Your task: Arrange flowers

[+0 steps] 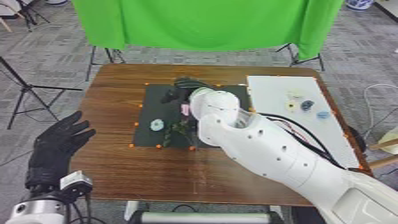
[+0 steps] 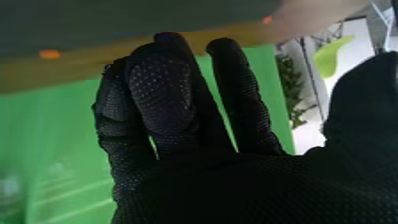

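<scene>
Leaning over the mat point(image 1: 145, 112), the right hand point(image 1: 188, 84) has fingers apart, likely to adjust the pink flower point(image 1: 185, 109); the left hand point(image 1: 56, 145), loosely open, lies aside, presumably leaving room.

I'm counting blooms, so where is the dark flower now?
In the head view, the dark flower lies on the white sheet at the right, between the yellow flower and the light-blue flower.

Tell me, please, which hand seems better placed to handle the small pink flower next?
Right, probably: the black-gloved right hand is near the pink flower; the left hand is farther off.
</scene>
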You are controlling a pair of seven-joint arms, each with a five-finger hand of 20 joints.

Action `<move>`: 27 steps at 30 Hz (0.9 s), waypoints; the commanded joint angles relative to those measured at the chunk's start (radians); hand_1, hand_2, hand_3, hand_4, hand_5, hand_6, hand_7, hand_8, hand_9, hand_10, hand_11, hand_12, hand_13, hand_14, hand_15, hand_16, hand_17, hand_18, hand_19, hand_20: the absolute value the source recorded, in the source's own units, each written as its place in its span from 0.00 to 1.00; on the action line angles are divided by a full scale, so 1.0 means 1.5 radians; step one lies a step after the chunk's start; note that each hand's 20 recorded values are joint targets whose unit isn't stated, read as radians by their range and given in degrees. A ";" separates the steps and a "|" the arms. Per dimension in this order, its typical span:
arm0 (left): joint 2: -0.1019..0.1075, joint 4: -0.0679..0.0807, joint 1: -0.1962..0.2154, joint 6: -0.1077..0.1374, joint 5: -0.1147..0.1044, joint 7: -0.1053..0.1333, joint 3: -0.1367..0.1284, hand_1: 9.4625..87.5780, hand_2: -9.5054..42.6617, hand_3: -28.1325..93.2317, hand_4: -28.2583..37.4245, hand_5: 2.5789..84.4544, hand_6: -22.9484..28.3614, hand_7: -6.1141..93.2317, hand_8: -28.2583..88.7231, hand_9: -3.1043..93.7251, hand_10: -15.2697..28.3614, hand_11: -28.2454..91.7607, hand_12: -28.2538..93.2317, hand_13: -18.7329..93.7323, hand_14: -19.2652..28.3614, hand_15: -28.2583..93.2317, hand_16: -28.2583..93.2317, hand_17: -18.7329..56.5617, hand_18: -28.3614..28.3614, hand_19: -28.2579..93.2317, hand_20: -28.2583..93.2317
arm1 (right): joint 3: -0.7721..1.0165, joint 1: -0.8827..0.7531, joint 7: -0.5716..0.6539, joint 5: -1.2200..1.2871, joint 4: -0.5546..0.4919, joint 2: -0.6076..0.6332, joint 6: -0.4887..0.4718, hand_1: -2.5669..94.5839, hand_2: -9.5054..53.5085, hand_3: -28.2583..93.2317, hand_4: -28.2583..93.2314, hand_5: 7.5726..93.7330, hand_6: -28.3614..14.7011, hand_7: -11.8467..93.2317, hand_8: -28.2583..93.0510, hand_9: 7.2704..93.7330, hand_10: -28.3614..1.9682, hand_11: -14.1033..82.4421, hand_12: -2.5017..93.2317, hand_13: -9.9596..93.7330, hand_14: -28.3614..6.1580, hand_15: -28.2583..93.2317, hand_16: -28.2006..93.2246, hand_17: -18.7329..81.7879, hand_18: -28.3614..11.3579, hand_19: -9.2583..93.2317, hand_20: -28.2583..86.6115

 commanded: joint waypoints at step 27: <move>-0.003 0.013 -0.035 -0.027 0.010 -0.035 -0.004 0.20 0.31 0.91 0.12 0.46 0.66 0.22 0.15 0.40 0.80 0.47 0.30 0.41 0.96 0.68 0.14 0.13 0.90 0.74 0.23 | 0.039 -0.058 -0.021 0.038 0.028 -0.028 -0.008 0.07 0.34 0.91 0.02 0.49 0.48 0.25 0.14 0.55 0.31 0.27 0.16 0.77 0.39 0.92 0.33 0.49 0.02 1.00 0.48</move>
